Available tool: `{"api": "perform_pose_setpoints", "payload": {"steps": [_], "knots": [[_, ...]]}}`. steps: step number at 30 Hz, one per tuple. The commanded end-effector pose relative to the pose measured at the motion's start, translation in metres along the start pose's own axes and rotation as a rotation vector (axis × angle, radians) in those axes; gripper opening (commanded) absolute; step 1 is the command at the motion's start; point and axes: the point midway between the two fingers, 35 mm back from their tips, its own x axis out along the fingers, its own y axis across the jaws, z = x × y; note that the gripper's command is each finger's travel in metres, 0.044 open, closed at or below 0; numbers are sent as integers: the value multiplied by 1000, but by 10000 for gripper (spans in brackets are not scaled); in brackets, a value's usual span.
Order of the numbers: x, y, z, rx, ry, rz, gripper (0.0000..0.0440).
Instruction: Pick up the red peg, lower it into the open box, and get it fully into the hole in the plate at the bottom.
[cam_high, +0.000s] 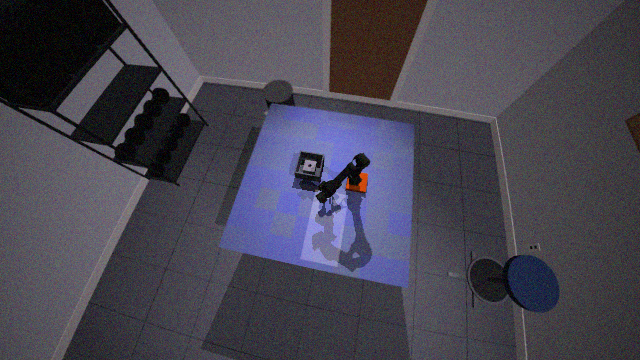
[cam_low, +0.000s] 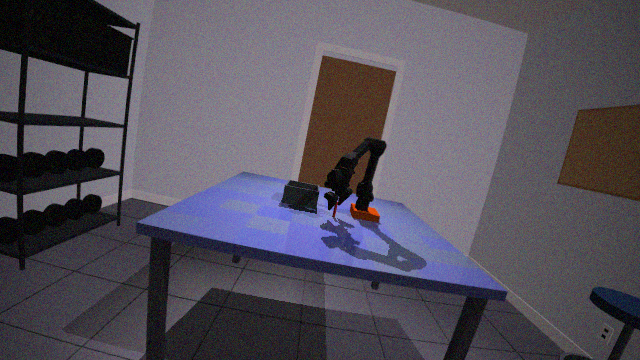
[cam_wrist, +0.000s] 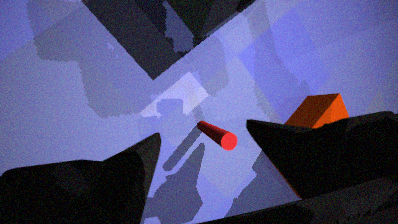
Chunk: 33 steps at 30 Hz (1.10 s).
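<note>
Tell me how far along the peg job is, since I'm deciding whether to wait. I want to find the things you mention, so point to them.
Nothing looks finished: the red peg (cam_low: 335, 209) (cam_wrist: 216, 135) stands upright on the table (cam_high: 280, 225) (cam_low: 200, 220), outside the open box (cam_high: 298, 175) (cam_low: 300, 196). In hand is the approach: the open gripper (cam_wrist: 204, 130) is near the peg, holding nothing. Left are gripping and lifting the peg, lowering it into the box, and seating it in the plate's hole (cam_high: 310, 165).
</note>
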Motion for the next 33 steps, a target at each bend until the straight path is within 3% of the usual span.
{"api": "perform_pose_setpoints", "payload": {"steps": [1,4,19,33], "knots": [[11,0,-3,5,7,0,438],[20,0,-5,0,13,-6,401],[42,-3,-7,17,53,-84,23],[-11,-6,35,25,-66,-67,0]]}}
